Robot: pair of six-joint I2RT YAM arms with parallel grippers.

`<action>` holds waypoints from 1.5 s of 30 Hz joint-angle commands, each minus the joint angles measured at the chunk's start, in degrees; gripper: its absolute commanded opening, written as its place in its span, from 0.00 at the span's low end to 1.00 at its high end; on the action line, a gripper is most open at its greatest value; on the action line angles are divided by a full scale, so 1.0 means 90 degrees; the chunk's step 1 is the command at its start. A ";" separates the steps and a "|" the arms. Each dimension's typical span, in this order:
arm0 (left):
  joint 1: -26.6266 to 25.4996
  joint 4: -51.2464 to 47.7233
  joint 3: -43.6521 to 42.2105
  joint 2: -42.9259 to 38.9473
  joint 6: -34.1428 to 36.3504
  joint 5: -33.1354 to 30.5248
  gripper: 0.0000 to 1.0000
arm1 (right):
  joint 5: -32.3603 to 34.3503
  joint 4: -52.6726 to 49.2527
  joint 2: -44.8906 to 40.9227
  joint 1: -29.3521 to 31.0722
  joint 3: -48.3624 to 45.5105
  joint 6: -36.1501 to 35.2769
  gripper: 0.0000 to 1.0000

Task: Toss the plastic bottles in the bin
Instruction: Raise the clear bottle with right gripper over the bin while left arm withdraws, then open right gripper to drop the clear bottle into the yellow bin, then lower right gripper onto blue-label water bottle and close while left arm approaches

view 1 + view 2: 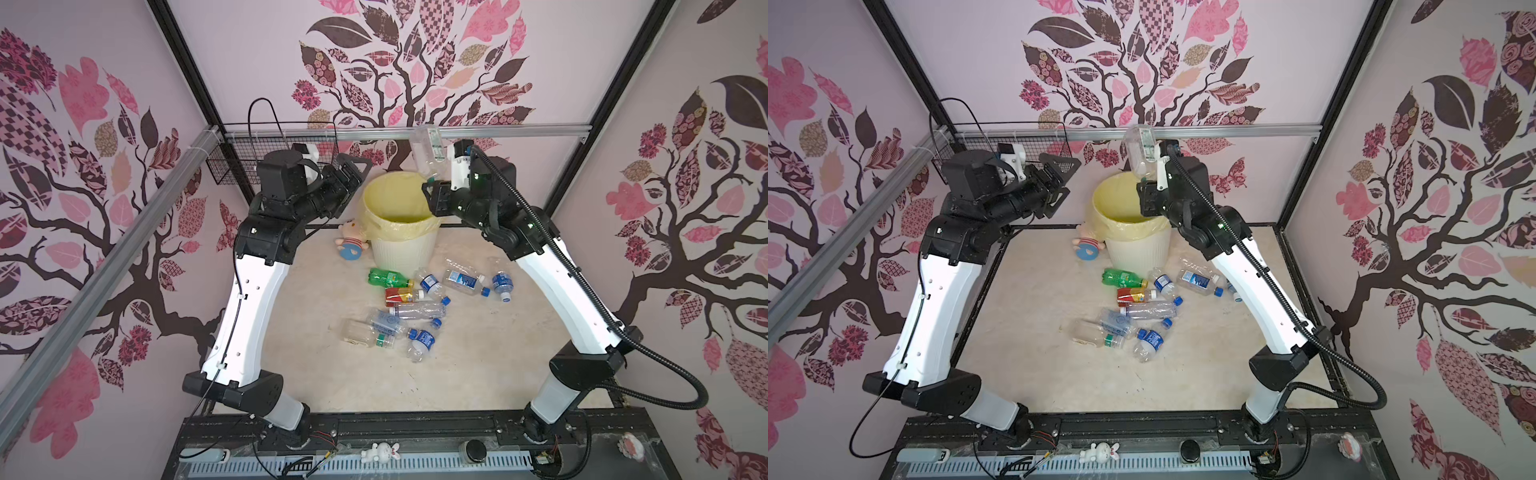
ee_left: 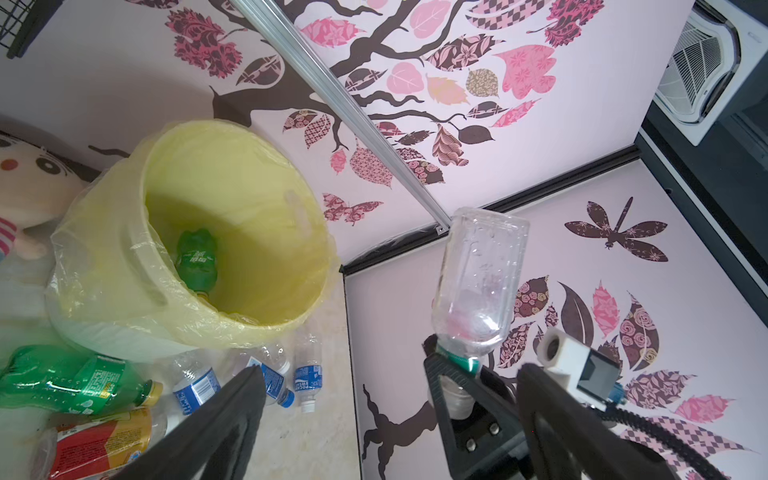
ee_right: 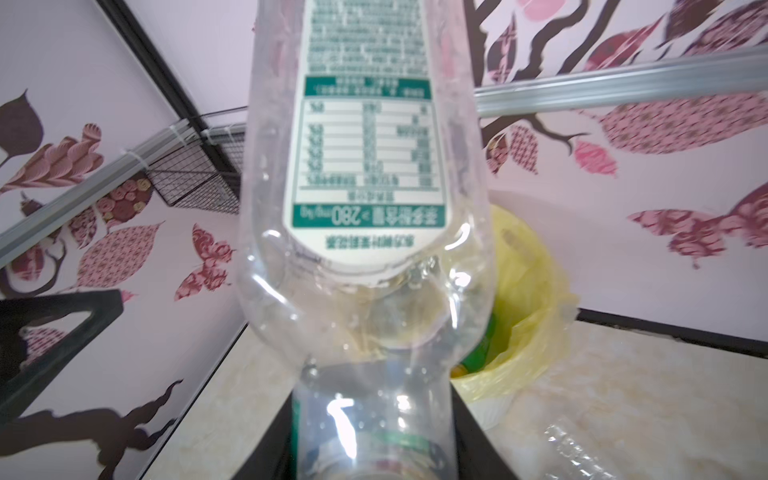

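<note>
Left wrist view: right gripper [image 2: 459, 368] pinches an upturned clear bottle [image 2: 478, 274] by its neck, seemingly beside the bin [image 2: 104, 266]; left gripper [image 2: 390, 374] gapes wide, empty.

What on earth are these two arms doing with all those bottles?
They are clearing plastic bottles into the bin. The right end effector grips a clear bottle by its neck, base up, raised close to the bin's rim and not yet dropped. The left end effector is open and empty on the bin's other side. One green bottle already lies inside the bin. A heap of bottles waits on the table in front of it.
</note>
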 commanded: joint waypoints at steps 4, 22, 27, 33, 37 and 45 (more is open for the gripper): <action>0.0019 0.0010 -0.0199 -0.0218 0.0205 -0.0015 0.97 | 0.1150 0.0950 -0.0102 -0.0008 0.0519 -0.0692 0.36; 0.0045 -0.0280 -0.0959 -0.0672 0.0291 -0.0044 0.97 | 0.0805 0.0034 0.2188 -0.0266 0.2438 -0.0153 0.95; 0.0045 -0.0352 -0.0999 -0.0683 0.0335 -0.0186 0.97 | 0.0815 0.0015 0.1894 -0.0264 0.2204 -0.0280 1.00; -0.0073 -0.0182 -0.1572 -0.0820 0.0275 -0.0319 0.97 | 0.0988 -0.0017 0.1381 -0.0294 0.1578 -0.0354 1.00; -0.0198 -0.0035 -0.1883 -0.0884 0.0310 -0.0410 0.97 | 0.1181 -0.0467 0.1192 -0.0449 0.1417 -0.0084 1.00; -0.0723 0.0309 -0.2118 -0.0724 0.0723 -0.0693 0.97 | 0.1389 -0.1729 0.0767 -0.1026 0.0861 0.0497 1.00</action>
